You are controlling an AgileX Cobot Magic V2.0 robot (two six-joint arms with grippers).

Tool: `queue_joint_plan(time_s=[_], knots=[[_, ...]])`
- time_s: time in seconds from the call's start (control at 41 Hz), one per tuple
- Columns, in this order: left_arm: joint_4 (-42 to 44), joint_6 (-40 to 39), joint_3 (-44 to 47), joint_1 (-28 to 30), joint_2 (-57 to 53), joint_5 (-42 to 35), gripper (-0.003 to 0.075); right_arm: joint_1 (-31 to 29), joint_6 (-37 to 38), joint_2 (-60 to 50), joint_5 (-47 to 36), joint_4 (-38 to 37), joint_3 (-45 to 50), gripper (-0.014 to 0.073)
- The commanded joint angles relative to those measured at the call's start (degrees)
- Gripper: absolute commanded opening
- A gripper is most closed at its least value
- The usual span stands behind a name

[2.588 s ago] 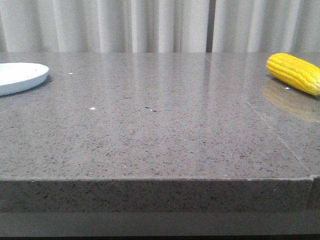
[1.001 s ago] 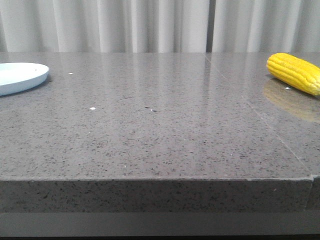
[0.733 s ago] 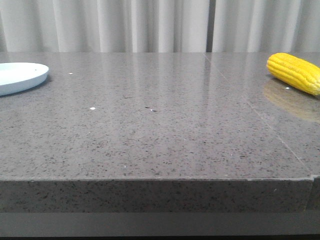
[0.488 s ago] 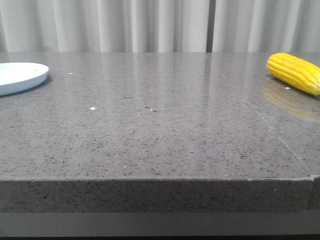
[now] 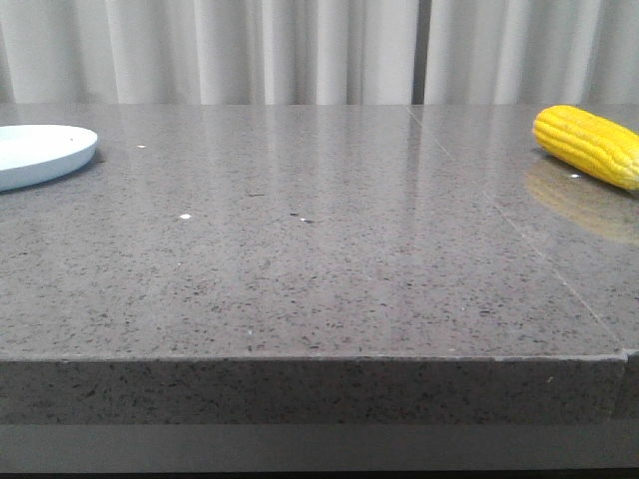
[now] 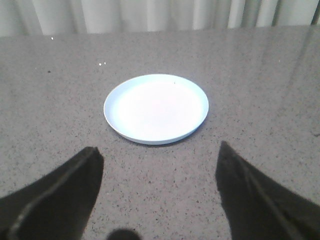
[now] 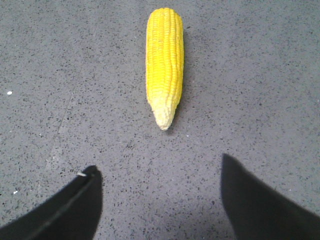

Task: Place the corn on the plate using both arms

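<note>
A bright yellow ear of corn (image 5: 589,146) lies on the grey table at the far right, cut off by the frame edge. In the right wrist view the corn (image 7: 164,65) points its tapered tip toward my right gripper (image 7: 159,162), which is open and empty, a short way back from the tip. The white plate (image 5: 40,155) sits at the far left of the table. In the left wrist view the plate (image 6: 156,108) is empty, and my left gripper (image 6: 159,149) hangs open well above the table. Neither arm shows in the front view.
The grey speckled table (image 5: 319,259) runs wide between plate and corn, with its front edge (image 5: 310,357) close to the camera. A seam (image 5: 519,235) crosses the right part of the top. Pale curtains (image 5: 300,50) hang behind.
</note>
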Motion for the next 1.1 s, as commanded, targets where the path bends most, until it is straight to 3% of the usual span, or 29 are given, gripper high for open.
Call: queue_joint_plan(time_s=[0.0, 0.244, 0.903, 1.074], knots=[[-0.55, -0.58, -2.84, 0.03, 3.45, -1.09, 0.0532, -0.15, -0.41, 0.14, -4.41, 0.24, -2.00, 0.0594], [0.00, -0.48, -8.62, 0.03, 14.43, 7.29, 0.0531, -0.15, -0.41, 0.14, -4.63, 0.24, -2.00, 0.0594], [0.00, 2.82, -19.64, 0.13, 40.22, 11.20, 0.0512, -0.15, -0.41, 0.14, -4.63, 0.24, -2.00, 0.0594], [-2.69, 3.07, -26.68, 5.08, 46.62, 11.33, 0.0512, -0.15, -0.41, 0.14, -4.63, 0.24, -2.00, 0.0594]])
